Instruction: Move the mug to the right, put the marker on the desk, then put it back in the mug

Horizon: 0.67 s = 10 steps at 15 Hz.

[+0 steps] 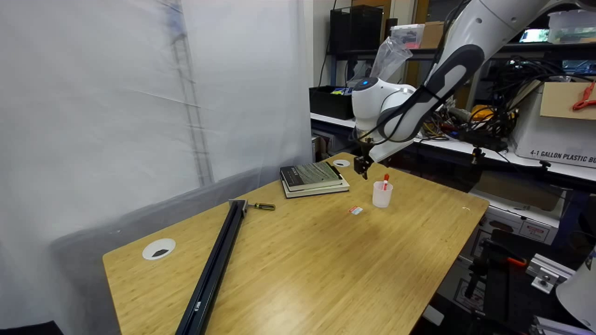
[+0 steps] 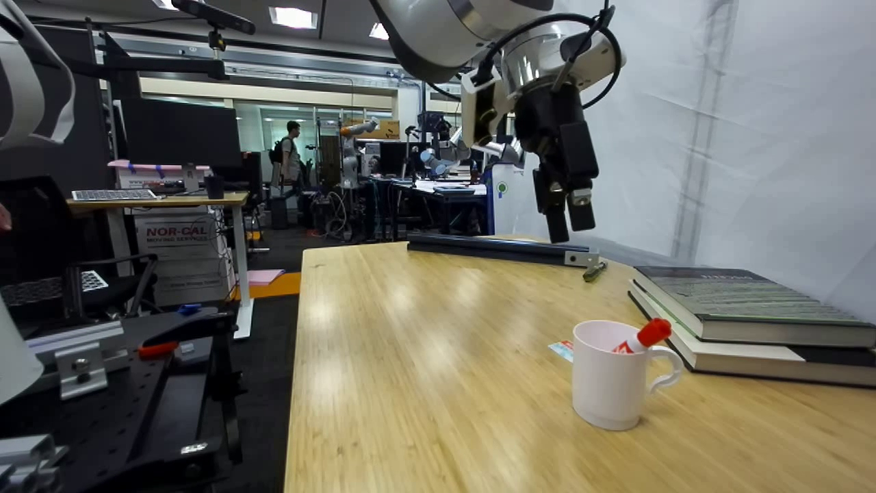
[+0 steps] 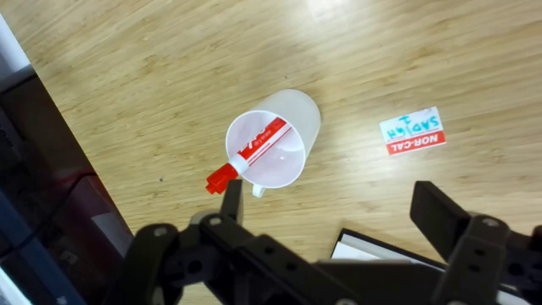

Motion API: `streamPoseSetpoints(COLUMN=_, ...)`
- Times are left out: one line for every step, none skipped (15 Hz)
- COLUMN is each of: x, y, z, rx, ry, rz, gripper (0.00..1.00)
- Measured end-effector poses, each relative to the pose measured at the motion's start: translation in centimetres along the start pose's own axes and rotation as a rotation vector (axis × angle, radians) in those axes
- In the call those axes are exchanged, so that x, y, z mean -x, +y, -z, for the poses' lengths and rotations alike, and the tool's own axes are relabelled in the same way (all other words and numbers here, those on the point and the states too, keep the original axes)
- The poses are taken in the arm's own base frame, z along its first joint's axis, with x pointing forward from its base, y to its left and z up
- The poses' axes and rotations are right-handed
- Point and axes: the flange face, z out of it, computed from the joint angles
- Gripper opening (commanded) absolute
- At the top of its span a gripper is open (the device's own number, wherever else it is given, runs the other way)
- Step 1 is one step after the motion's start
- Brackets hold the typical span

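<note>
Mug [image 2: 608,387] upright on the desk [image 2: 410,370], red marker [image 3: 247,157] aslant inside, gripper [image 3: 328,192] empty, jaws wide apart.

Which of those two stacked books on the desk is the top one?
The grey-green book: it lies flat on the lower book, whose white edges stick out beneath it and which rests on the desk.

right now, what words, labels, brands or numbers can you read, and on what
"NOR-CAL": printed on the sticker
"SADIGH", then 1 or I: handwritten on the sticker
"NOR-CAL MOVING SERVICES": moving box
"4-1 GALLON PLASTIC BU", cut off: white carton
Too small or blurred: marker, top book, black bar, lower box
</note>
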Motion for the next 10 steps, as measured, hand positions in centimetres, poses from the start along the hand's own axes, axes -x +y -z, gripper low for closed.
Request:
streamPoseSetpoints(x=0.14, y=0.13, z=0.27, rx=-0.021, ry=-0.014, rz=0.038, gripper=1.0)
streamPoseSetpoints(x=0.25, y=0.23, z=0.47, rx=-0.041, ry=-0.027, rz=0.073, gripper=1.0)
streamPoseSetpoints(x=0.33, y=0.3, z=0.63, rx=-0.06, ry=-0.038, rz=0.107, gripper=1.0)
streamPoseSetpoints(x=0.41, y=0.38, z=0.77, rx=-0.078, ry=-0.047, rz=0.14, gripper=1.0)
streamPoseSetpoints(x=0.47, y=0.42, z=0.87, rx=-0.094, ry=-0.055, rz=0.17, gripper=1.0)
streamPoseSetpoints(x=0.54, y=0.47, z=0.96, rx=-0.108, ry=-0.061, rz=0.2, gripper=1.0)
streamPoseSetpoints(x=0.59, y=0.5, z=1.03, rx=-0.119, ry=-0.065, rz=0.227, gripper=1.0)
streamPoseSetpoints(x=0.61, y=0.51, z=1.04, rx=-0.128, ry=-0.069, rz=0.249, gripper=1.0)
streamPoseSetpoints(x=0.63, y=0.5, z=1.03, rx=-0.134, ry=-0.071, rz=0.269, gripper=1.0)
streamPoseSetpoints(x=0.65, y=0.5, z=1.02, rx=-0.137, ry=-0.072, rz=0.286, gripper=1.0)
